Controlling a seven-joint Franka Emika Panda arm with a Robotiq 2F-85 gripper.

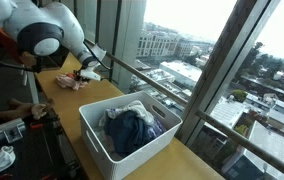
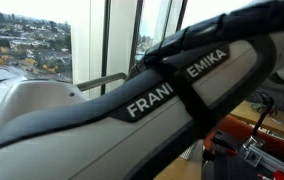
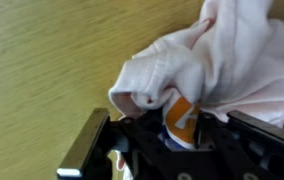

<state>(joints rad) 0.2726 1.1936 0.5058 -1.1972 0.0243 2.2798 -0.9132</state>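
Cloth (image 3: 222, 60), pale pink w/ an orange bit, lies bunched on the wood counter (image 1: 62, 105) beyond the bin (image 1: 92, 135). Soft, light, floppy, so pinch a thick fold. Gripper (image 3: 177, 140) straddles one; can't tell if it's clamped.

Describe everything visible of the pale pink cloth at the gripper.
The pale pink cloth is soft, crumpled fabric, bunched in folds with a rolled hem. An orange-and-white patch shows at its lower edge. It lies on the light wooden table. The gripper straddles the end with the patch. Whether it pinches the fabric cannot be told.
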